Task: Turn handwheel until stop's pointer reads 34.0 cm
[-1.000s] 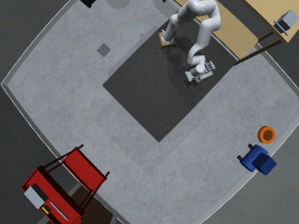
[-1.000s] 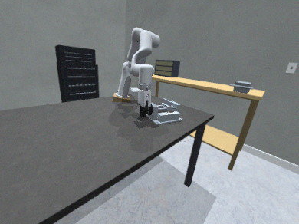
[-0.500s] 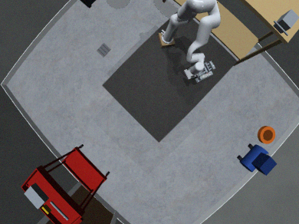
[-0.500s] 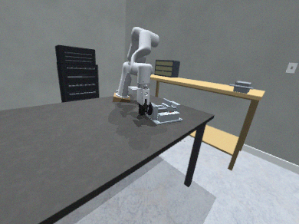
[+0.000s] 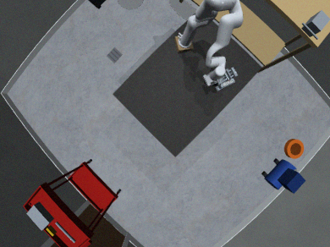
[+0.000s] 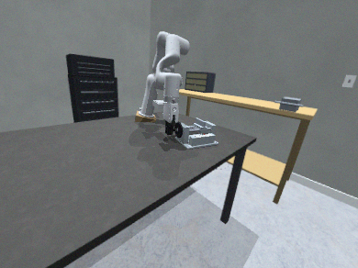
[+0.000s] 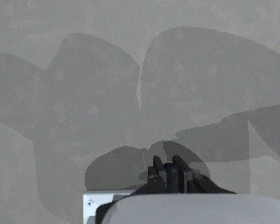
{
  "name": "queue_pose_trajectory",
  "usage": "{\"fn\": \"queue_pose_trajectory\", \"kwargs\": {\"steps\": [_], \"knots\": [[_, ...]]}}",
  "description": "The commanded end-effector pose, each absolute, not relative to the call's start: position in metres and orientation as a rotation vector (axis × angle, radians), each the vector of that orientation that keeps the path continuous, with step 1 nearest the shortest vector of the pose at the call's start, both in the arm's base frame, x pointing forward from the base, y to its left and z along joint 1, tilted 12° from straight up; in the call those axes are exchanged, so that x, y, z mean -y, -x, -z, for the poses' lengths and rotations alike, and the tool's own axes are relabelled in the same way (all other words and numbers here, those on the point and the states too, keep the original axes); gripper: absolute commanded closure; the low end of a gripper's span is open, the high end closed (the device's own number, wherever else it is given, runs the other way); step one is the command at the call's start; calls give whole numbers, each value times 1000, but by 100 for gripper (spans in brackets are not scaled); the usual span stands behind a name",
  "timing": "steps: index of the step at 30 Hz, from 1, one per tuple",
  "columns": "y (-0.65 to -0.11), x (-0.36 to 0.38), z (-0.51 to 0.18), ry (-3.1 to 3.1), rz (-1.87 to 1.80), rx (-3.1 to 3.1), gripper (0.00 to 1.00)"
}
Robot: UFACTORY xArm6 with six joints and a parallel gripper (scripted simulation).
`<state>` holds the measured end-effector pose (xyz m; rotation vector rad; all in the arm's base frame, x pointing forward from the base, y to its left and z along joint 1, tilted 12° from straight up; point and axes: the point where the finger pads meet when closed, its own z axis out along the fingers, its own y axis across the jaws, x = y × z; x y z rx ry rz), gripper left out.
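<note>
A small grey fixture with rails and a stop (image 5: 226,77) (image 6: 200,138) sits on the dark table (image 5: 161,106) (image 6: 92,165) near its far right edge. Its dark handwheel (image 6: 178,130) is at the end of the fixture that faces the arm. My gripper (image 6: 172,129) (image 7: 165,168) points down at that end and is shut on the handwheel's handle, seen as a dark piece between the fingers in the wrist view. In the top view my wrist covers the wheel. The pointer and scale are too small to read.
A wooden bench (image 5: 254,30) (image 6: 248,103) stands right behind the table with a grey box (image 6: 290,103) on it. A black cabinet (image 6: 92,92) stands by the back wall. On the floor are a red cart (image 5: 63,211), a blue item (image 5: 284,175) and an orange ring (image 5: 294,148).
</note>
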<state>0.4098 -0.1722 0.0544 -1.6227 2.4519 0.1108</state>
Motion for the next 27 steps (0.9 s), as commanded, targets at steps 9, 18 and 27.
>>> {"fn": "queue_pose_trajectory", "kwargs": {"steps": [9,18,27], "knots": [[-407,175,-70,1622,-108,-2451,94],[-409,177,-79,1622,-108,-2451,94],[-412,180,-85,1622,-108,-2451,94]]}}
